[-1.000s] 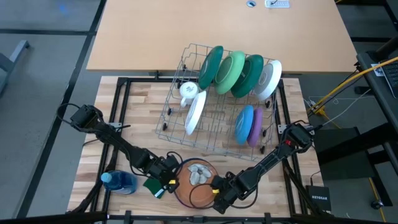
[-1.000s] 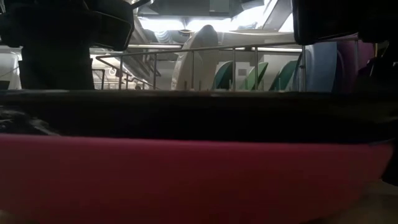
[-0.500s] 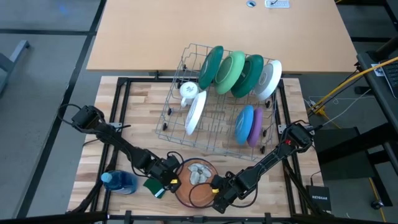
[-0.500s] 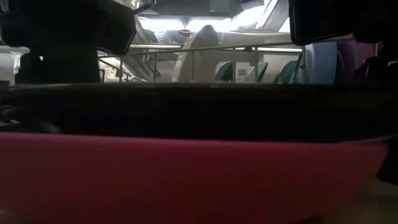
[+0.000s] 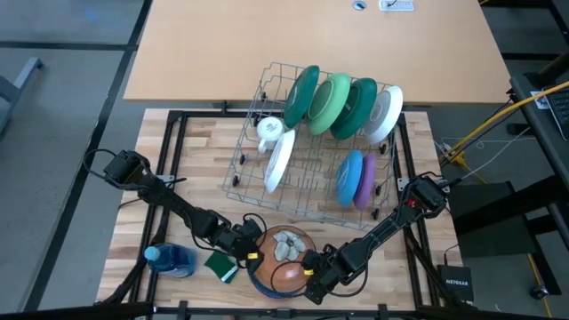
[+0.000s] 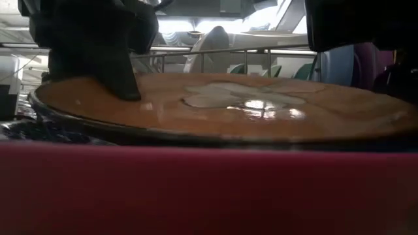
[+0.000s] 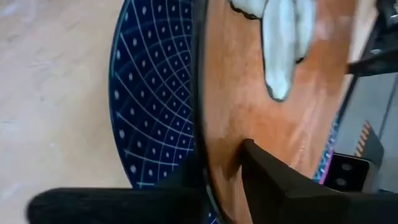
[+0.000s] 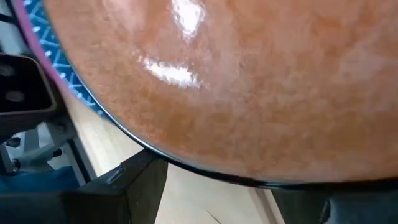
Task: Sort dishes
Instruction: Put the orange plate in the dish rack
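Observation:
A brown plate with a pale pattern (image 5: pixel 286 256) lies tilted on a blue patterned plate (image 5: pixel 259 283) near the table's near edge. A pink rim (image 6: pixel 196 189) shows below them. My left gripper (image 5: pixel 247 255) is shut on the brown plate's left rim. My right gripper (image 5: pixel 311 274) stands open at the plate's near right rim, its fingers (image 8: pixel 140 180) spread under the edge. Whether they touch it I cannot tell. Other dishes stand on edge in the wire rack (image 5: pixel 253 111): green ones (image 5: pixel 333 102), white, blue and purple. My left gripper pinches the brown plate's left rim (image 7: pixel 214 134) between its two fingers, one finger (image 7: pixel 267 171) on the top face and one under the edge. The fingers come slanting down from the table's left. That rim is raised off the blue plate, so the plate sits tilted.
A white mug (image 5: pixel 269 130) sits about midway along the rack's left side. A blue bottle (image 5: pixel 169 260) and a green sponge (image 5: pixel 220 266) lie left of the plates. The rack fills the table's middle and far part. Cables run along the right side.
My left gripper has raised the brown plate's left rim. The plate, seen edge-on in the low view before, now shows its top face there. In the high view it has shifted a little toward the right, and the blue plate beneath shows at the near left.

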{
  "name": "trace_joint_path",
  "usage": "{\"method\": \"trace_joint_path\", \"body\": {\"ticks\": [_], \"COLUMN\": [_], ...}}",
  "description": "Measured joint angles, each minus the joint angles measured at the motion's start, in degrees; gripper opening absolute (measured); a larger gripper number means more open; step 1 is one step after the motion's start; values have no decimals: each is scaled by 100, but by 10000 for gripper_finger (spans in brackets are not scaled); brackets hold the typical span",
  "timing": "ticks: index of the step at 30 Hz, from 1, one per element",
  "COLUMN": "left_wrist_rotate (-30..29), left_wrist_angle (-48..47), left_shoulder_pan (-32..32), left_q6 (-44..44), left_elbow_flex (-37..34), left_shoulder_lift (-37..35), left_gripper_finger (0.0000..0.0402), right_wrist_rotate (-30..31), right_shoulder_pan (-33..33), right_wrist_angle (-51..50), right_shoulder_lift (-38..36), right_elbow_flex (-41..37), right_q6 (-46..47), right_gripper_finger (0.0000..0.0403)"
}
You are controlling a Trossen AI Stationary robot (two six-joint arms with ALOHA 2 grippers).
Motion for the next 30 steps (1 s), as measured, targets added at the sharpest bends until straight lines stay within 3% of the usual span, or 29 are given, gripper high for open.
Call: {"method": "trace_joint_path", "body": {"ticks": [7, 14, 30], "left_wrist_rotate": [52, -107, -964], "left_wrist_angle": [70, 42, -128], "left_shoulder_pan": [-9, -9, -13], "left_q6": [-29, 292, 1266], "left_elbow_flex": [30, 32, 8], "left_shoulder_lift": [-65, -152, -929], "left_gripper_finger": [10, 8, 1], "right_wrist_rotate": [-348, -314, 277], "right_shoulder_pan": [3, 148, 453], "right_wrist_angle": [-144, -196, -646], "right_shoulder_lift": [-3, -121, -1252], "right_elbow_flex": [11, 22, 20], "right_q6": [110, 188, 755], "right_gripper_finger": [257, 257, 257]}}
